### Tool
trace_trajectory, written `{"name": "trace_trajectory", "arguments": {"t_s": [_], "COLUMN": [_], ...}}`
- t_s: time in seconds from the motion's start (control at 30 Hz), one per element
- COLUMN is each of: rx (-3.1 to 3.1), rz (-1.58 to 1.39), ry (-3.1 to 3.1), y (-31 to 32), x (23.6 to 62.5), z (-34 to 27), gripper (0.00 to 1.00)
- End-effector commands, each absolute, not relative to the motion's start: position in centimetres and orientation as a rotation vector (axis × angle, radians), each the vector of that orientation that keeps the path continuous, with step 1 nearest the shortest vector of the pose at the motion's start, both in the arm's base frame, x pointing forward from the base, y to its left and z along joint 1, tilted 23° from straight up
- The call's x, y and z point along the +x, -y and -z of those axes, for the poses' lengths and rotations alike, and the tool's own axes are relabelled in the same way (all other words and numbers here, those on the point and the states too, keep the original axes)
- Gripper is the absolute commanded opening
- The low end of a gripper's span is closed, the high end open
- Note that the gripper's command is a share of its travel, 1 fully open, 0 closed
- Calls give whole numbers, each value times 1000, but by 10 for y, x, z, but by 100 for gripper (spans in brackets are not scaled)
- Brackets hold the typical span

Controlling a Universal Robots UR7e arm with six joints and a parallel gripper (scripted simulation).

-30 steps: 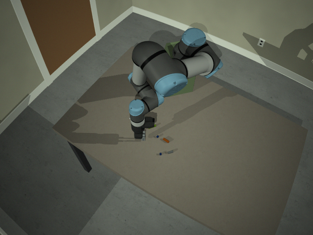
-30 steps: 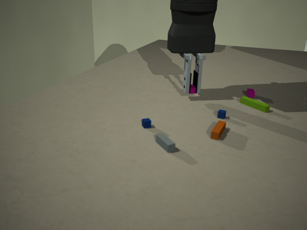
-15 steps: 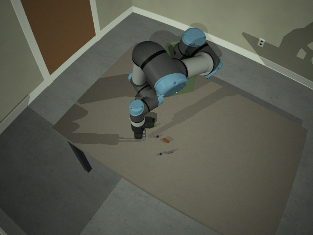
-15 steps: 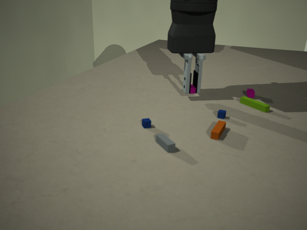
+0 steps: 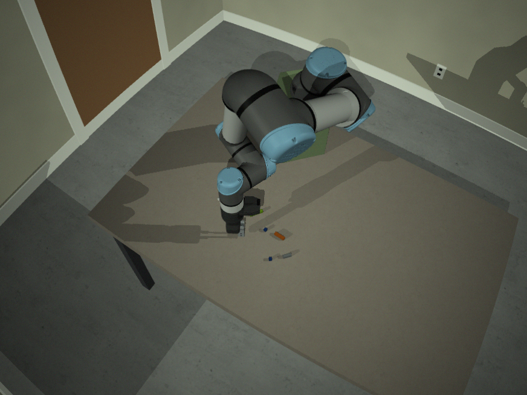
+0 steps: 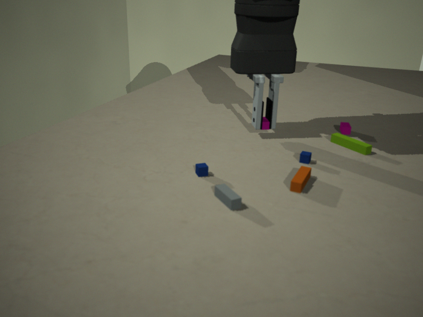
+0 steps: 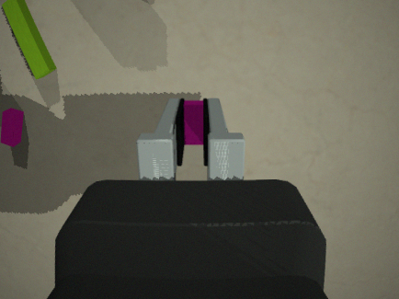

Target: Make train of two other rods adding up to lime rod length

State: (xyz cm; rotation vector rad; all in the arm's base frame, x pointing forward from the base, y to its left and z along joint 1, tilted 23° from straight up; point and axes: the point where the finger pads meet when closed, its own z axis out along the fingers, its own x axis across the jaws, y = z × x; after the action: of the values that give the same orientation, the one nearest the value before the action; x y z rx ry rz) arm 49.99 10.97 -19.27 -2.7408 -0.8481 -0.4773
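Observation:
My gripper [image 6: 265,126] is shut on a magenta rod [image 7: 194,121], with the fingertips low at the table top, at the far side of the group of rods; it also shows in the top view [image 5: 241,231]. A second magenta rod [image 6: 345,127] lies beside the far end of the lime rod [image 6: 350,143]. The orange rod [image 6: 300,178] lies flat with a blue cube [image 6: 305,156] just behind it. The grey rod [image 6: 227,196] lies nearer, with another blue cube [image 6: 201,169] behind it. All these lie apart from each other.
The robot's base stands on a green block at the back of the table. The table's left edge [image 5: 145,254] is near my gripper. A dark panel [image 5: 133,263] hangs below that edge.

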Motion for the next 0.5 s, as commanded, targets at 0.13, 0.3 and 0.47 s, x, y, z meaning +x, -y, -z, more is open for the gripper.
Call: {"name": "trace_trajectory", "arguments": {"t_s": [0.13,0.3,0.47], "rx": [-2741,-2741,-2741], "rz": [479,479,479], "ry": [848,848,848], "y": [-111,-112,-113], "x": [502,502,503], "z": [198,200,202], "gripper": [24,24,24]}}
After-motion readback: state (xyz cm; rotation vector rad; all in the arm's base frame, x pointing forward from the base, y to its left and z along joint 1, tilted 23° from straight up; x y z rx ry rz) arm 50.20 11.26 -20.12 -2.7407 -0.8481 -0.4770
